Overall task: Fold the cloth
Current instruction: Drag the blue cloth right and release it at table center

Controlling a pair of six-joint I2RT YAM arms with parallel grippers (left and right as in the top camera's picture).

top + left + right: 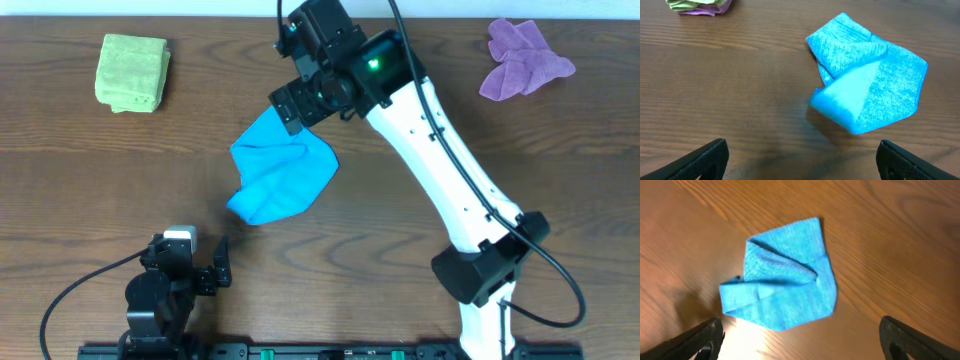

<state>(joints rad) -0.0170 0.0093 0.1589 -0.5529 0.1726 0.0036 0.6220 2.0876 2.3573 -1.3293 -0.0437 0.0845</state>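
Left gripper (pixel 800 157) and right gripper (pixel 800 337) both gaped empty, the right one over the blue cloth (pixel 283 180), crumpled midway between near and far edges of the bench (pixel 100 190), soft and floppy, so I reckoned I'd pinch a corner.

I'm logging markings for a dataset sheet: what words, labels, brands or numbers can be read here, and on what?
None: no text reads in any view.
The blue cloth, green cloth and purple cloth show no tag or print.
The right arm shows only a green light, no lettering.
The white part on the left arm bears nothing legible.
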